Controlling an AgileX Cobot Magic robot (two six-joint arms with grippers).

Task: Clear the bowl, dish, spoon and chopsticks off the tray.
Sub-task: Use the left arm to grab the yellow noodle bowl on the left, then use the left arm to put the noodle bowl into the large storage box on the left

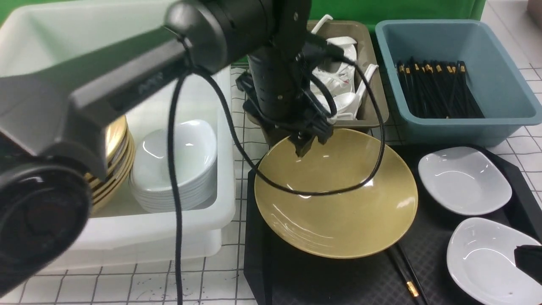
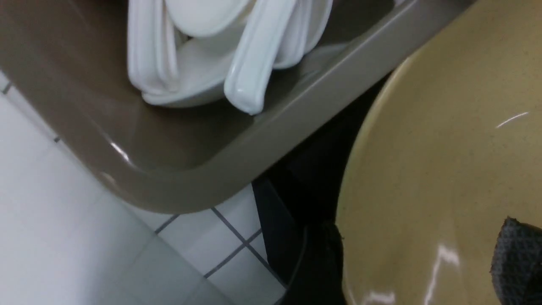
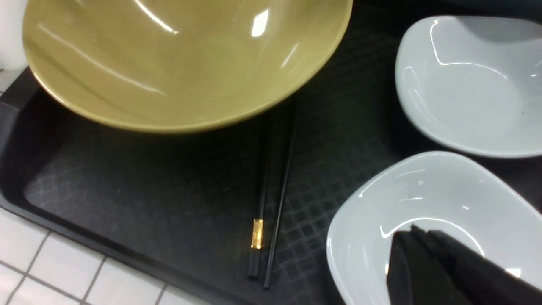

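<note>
- The left claw (image 1: 309,144) hangs over the far rim of the bowl (image 1: 338,199). In the left wrist view one textured pad (image 2: 516,262) sits inside that rim, touching nothing, so the jaws seem spread wide and empty.
- The bowl rests on the left part of the tray (image 1: 271,275). The left arm and its cable cross in front of its far side.
- The chopsticks (image 1: 402,267) lie on the tray, mostly hidden under the bowl's near rim. Only the thick ends show, pointing at the tray's near edge, with a gold band visible on just one.
- The far dish (image 1: 463,180) and the near dish (image 1: 482,262) sit along the tray's right side, the near one cut off by the frame.
- The right claw (image 3: 413,233) hovers above the near dish, its jaws pressed together and holding nothing.
- Behind the tray, the olive tub (image 1: 379,106) holds white spoons (image 1: 345,101), half hidden by the left arm. The red-tipped spoon cannot be picked out among them.
</note>
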